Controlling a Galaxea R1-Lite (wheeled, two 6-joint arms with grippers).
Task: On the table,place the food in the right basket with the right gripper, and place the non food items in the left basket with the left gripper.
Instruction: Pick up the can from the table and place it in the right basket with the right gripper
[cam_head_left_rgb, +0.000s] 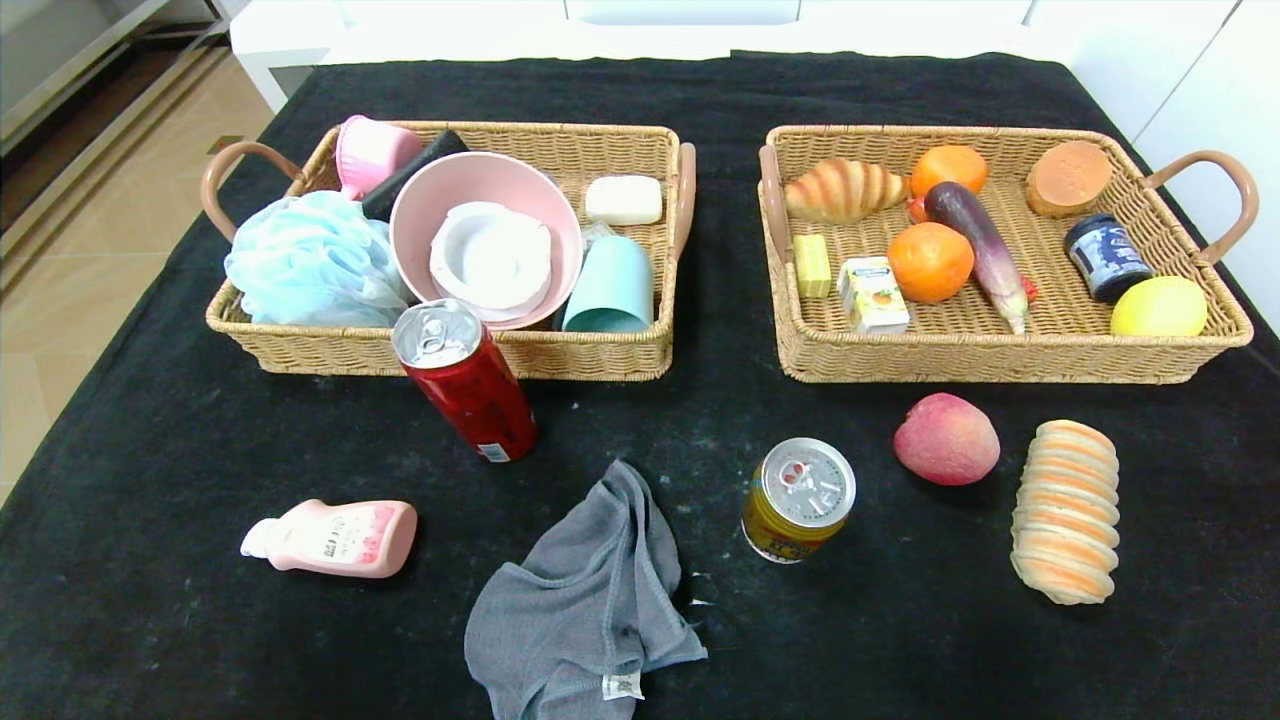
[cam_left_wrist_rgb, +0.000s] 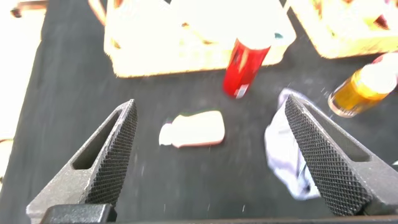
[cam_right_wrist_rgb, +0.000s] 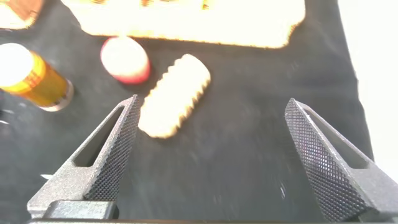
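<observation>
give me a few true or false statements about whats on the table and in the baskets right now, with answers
1. The red can stands on the table in front of the left basket. True.
2. The peach lies inside the right basket. False: it is on the table in front of that basket.
3. The pink bottle lies on its side. True.
4. The grey cloth hangs over the left basket's rim. False: it lies crumpled on the table.
5. The left gripper is shut on the bottle. False: it is open above the table, holding nothing.
</observation>
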